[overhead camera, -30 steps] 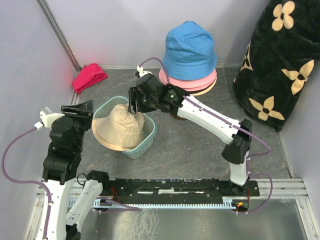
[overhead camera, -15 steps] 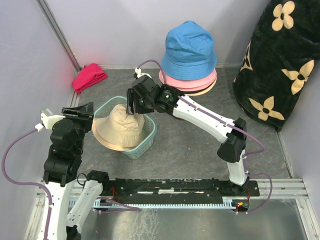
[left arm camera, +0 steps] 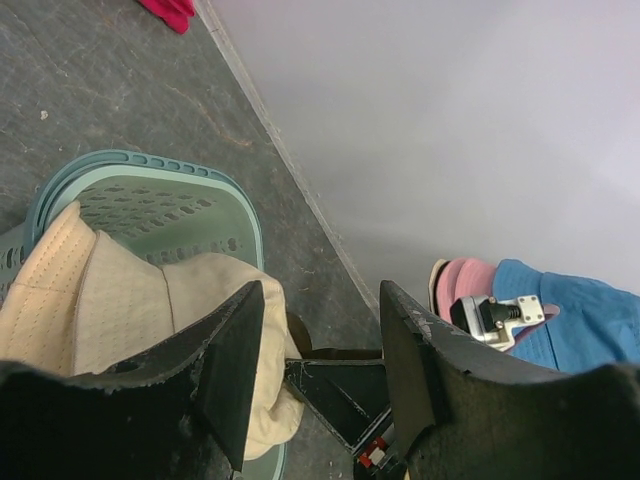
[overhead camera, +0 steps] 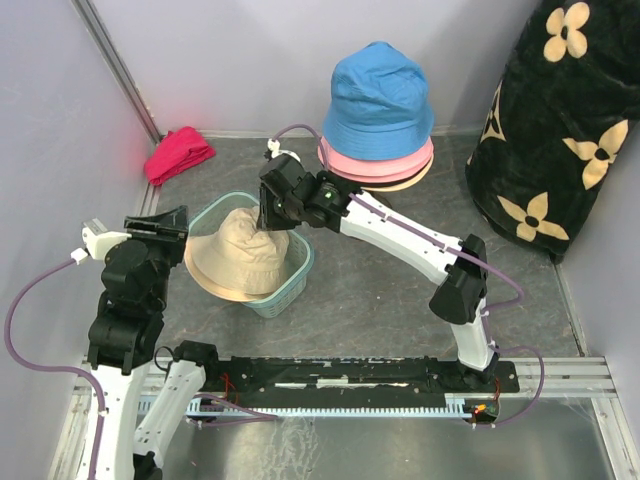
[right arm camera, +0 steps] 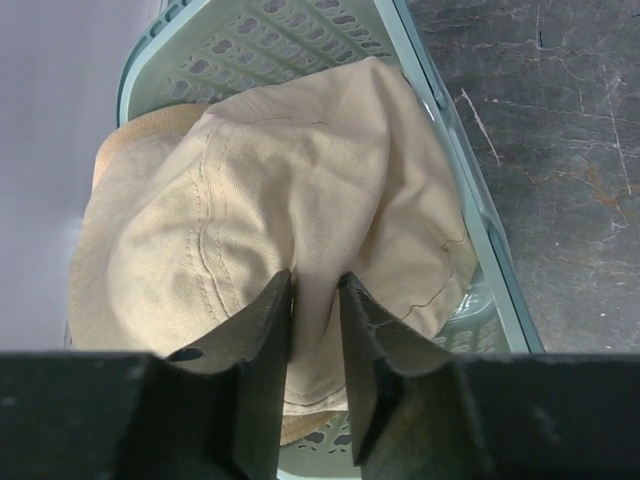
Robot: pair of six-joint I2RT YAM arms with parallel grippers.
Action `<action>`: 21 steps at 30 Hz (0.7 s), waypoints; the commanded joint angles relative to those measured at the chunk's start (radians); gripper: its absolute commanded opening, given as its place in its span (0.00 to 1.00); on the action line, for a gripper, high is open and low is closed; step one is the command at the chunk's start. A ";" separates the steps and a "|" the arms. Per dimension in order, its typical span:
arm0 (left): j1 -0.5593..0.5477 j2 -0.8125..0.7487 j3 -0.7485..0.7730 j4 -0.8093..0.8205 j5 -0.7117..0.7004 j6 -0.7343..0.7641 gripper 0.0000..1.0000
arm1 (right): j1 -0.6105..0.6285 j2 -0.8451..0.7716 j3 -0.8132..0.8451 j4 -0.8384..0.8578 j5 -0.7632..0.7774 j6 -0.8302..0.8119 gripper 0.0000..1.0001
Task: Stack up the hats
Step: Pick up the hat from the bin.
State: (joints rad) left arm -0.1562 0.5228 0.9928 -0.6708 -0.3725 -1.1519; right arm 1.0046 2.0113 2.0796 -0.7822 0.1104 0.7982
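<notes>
A beige hat [overhead camera: 240,262] lies crown-up in a teal basket [overhead camera: 292,283]. My right gripper [overhead camera: 268,222] reaches down onto the back of its crown. In the right wrist view its fingertips [right arm camera: 315,280] pinch a fold of the beige hat [right arm camera: 280,180], so it is shut on the fabric. At the back a blue hat [overhead camera: 380,100] tops a pink hat [overhead camera: 382,166]; a beige brim shows under them. My left gripper [overhead camera: 165,220] hovers left of the basket, open with nothing between its fingers [left arm camera: 320,295]. It looks over the basket rim [left arm camera: 170,170] toward the blue hat [left arm camera: 590,320].
A magenta cloth bundle [overhead camera: 178,153] lies in the back left corner by the wall. A large black bag with cream flowers [overhead camera: 560,130] fills the back right. Grey walls close in the left and back sides.
My right gripper has sunk a little onto the beige hat's crown and its fingers have closed on a fold of fabric. The left arm has stayed put.
</notes>
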 commanded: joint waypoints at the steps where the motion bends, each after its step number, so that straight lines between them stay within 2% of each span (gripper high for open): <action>1: 0.004 -0.012 -0.004 0.044 -0.005 0.048 0.57 | 0.015 -0.026 0.018 0.048 0.036 0.008 0.28; 3: 0.004 -0.016 -0.007 0.044 -0.005 0.048 0.57 | 0.019 -0.041 0.012 0.061 0.062 -0.009 0.17; 9: 0.003 -0.015 -0.009 0.041 -0.004 0.051 0.57 | 0.036 -0.084 0.042 0.080 0.147 -0.101 0.04; 21: 0.004 0.017 -0.001 0.070 0.006 0.045 0.57 | 0.054 -0.120 0.119 0.139 0.160 -0.280 0.01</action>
State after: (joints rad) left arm -0.1562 0.5266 0.9840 -0.6685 -0.3645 -1.1484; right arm 1.0523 1.9778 2.1269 -0.7391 0.2379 0.6048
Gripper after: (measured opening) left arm 0.571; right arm 0.024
